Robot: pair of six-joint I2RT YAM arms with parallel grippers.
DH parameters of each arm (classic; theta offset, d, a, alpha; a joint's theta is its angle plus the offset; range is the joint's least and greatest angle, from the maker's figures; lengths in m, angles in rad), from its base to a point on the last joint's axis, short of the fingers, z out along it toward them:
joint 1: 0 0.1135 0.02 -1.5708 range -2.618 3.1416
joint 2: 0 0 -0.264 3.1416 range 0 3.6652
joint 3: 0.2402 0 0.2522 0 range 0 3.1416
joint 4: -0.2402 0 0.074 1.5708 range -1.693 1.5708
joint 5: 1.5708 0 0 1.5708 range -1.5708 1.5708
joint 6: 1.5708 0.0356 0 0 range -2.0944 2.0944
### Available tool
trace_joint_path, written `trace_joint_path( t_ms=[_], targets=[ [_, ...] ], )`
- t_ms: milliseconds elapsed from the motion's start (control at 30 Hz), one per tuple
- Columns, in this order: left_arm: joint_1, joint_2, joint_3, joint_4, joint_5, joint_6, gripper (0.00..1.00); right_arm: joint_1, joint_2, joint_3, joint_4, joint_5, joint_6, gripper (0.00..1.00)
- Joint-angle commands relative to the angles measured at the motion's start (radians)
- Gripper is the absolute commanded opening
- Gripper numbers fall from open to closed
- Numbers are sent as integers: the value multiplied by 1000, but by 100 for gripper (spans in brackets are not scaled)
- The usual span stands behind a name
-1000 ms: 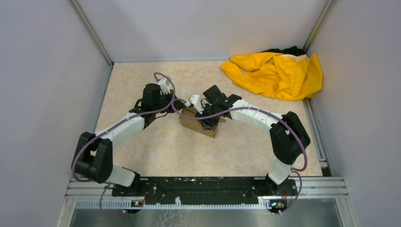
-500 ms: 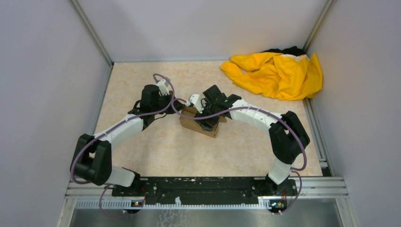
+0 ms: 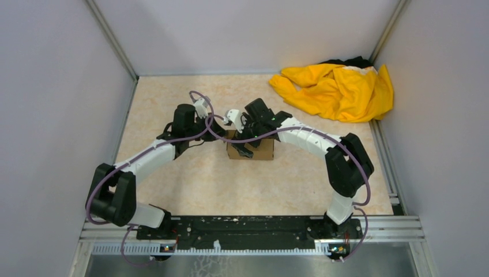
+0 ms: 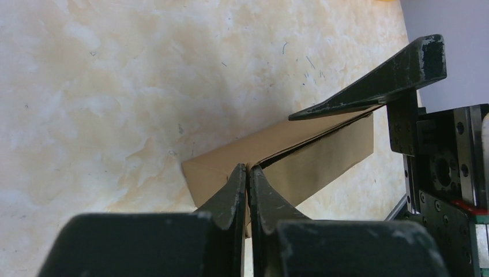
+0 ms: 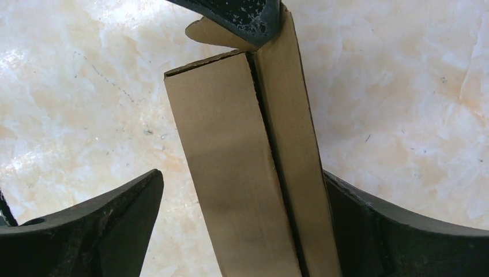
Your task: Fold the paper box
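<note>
A small brown cardboard paper box is sitting on the beige marbled tabletop, just above the middle of the overhead frame, with both white arms reaching in to meet over it. The left gripper is coming at it from the left of that frame. In its own wrist view the two dark fingers are pressing together at the lower centre, pinching a thin cardboard edge at the near end of the box, while the rest of the carton is stretching away toward the right of the frame. The right gripper is hanging over the box from the right with its jaws spread wide. In its wrist view the long narrow carton is running from the bottom centre up toward the top, the finger at the lower left is standing apart from the cardboard with bare tabletop showing between, and the finger at the lower right is sitting just beside the box's side; whether it is touching is not clear. At the top of that view the tip of the left gripper is clamping the far end of the box, where a rounded flap is poking out. A crumpled yellow cloth is lying in the upper right corner of the overhead frame, well apart from the box.
</note>
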Motion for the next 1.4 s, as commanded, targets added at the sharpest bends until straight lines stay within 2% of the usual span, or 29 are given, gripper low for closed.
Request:
trace_joint_path(
  t_ms=[0, 300, 400, 533, 800, 1367],
  targets=[
    [-7, 4, -10, -35, 35, -1, 6, 10, 25, 57, 8, -34, -30, 98],
    [-6, 9, 0, -30, 34, 2, 6, 18, 55, 40, -21, 16, -60, 96],
    [-6, 14, 10, -32, 34, 3, 6, 19, 62, 36, -20, 34, -60, 91],
    [-6, 18, 27, -35, 41, 1, 6, 19, 79, 42, -25, 53, -61, 80],
    [-7, 26, 49, -52, 43, -29, 7, 20, 105, 65, -27, 65, -56, 72],
    [-20, 42, 92, -118, -45, -96, 11, 33, 128, 93, -2, 120, 3, 71]
  ],
)
